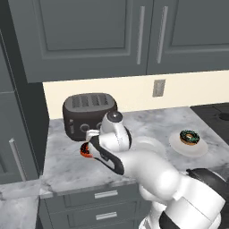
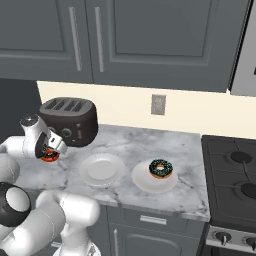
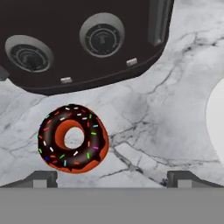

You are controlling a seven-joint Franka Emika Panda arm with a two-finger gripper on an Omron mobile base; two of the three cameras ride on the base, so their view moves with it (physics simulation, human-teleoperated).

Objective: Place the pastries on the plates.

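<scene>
A chocolate-iced pastry with red-orange rim and sprinkles (image 3: 72,138) lies flat on the marble counter just in front of the toaster. My gripper (image 3: 112,179) hovers open right above it, and the doughnut sits nearer the left fingertip (image 3: 41,178). From the base, the same pastry (image 2: 49,157) (image 1: 84,151) peeks out under the gripper (image 2: 51,151) (image 1: 87,147). The second pastry, with green sprinkles (image 2: 160,168) (image 1: 189,137), rests on a white plate (image 2: 142,182) (image 1: 197,150). Between the two lies an empty white plate (image 2: 102,169), whose edge (image 3: 216,118) shows in the hand view.
A black four-slot toaster (image 2: 67,120) (image 1: 89,114) (image 3: 83,39) stands close behind the red-rimmed doughnut. A stove (image 2: 235,175) adjoins the counter on the right. Grey cabinets hang overhead, and drawers (image 1: 105,205) run below the counter's front edge.
</scene>
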